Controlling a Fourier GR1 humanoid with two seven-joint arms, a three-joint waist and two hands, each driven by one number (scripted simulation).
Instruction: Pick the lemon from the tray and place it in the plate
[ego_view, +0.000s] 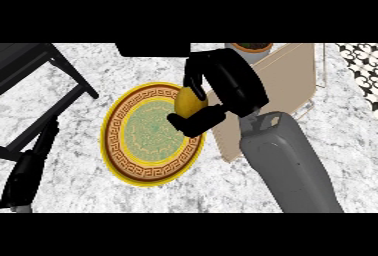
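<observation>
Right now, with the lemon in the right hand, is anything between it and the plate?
Nothing visible stands in the way. The right hand is curled round the lemon and holds it over the right rim of the plate, whose patterned face shows nothing lying on it. The tray lies behind the hand, to the right.

the right hand (221, 82) is black, and its grey arm comes up from the near right side. its fingers (194, 82) and thumb (193, 121) are curled round the lemon (187, 102), holding it from the right, with the fingers on the far side and the thumb on the near side. the left hand (22, 177) shows dark at the near left edge, too hard to make out.
</observation>
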